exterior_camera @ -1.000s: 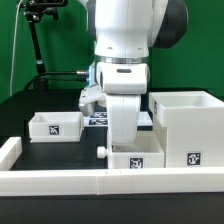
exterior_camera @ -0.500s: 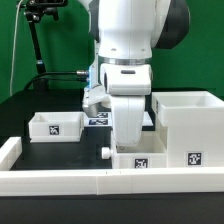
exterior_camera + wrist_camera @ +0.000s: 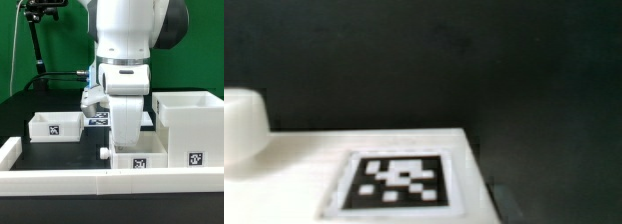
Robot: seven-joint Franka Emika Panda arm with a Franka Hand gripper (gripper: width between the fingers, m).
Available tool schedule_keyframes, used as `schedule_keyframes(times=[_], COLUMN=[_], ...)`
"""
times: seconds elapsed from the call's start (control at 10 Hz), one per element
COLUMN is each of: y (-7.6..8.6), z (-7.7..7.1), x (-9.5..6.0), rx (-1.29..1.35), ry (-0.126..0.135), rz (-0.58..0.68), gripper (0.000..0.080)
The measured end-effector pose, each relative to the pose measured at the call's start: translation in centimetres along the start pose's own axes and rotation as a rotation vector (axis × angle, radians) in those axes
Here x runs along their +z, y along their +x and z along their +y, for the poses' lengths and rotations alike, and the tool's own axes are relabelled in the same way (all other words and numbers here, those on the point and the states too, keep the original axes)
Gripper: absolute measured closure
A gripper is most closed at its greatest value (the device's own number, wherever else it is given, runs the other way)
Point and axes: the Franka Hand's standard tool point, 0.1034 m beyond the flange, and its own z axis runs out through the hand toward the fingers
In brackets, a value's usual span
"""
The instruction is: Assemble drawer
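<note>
So the gripper (image 3: pixel 127 146) is down at the near tray (image 3: pixel 138 160), which sits at the table's (image 3: pixel 45 150) front edge, right behind the long border wall (image 3: pixel 60 181). The arm's big white body blocks the fingers in the exterior view and the wrist view doesn't show them either, so honestly I can't tell what it's clamped on. The tray's little knob (image 3: pixel 104 152) sticks out on the exterior view's left side.

The housing (image 3: pixel 185 125) stands upright just beside that tray, toward the front corner on the exterior view's right, open top facing up. The second tray (image 3: pixel 55 125) is well apart from both, further back and closer to the edge on the exterior view's left.

The wrist view is pretty blurry: a white surface with a black-and-white tag (image 3: pixel 399 181) on it, dark table beyond, and a rounded white blob (image 3: pixel 239 125) at the frame edge that I can't identify.
</note>
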Motion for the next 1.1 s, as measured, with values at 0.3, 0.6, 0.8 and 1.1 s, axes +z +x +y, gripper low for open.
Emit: schedule_keyframes(times=[0.3,0.6,0.8,1.1], y=[0.3,0.8,1.0,1.5], z=[-0.1,-0.1,-0.1,-0.1], x=[0.1,0.2,0.3,0.4], rx=[0.017,0.018,0.029,0.092], ry=[0.002,0.004,0.005,0.007], rz=[0.002,0.005,0.007,0.009], gripper=[0.0757,0.0757,0.0757,0.0757])
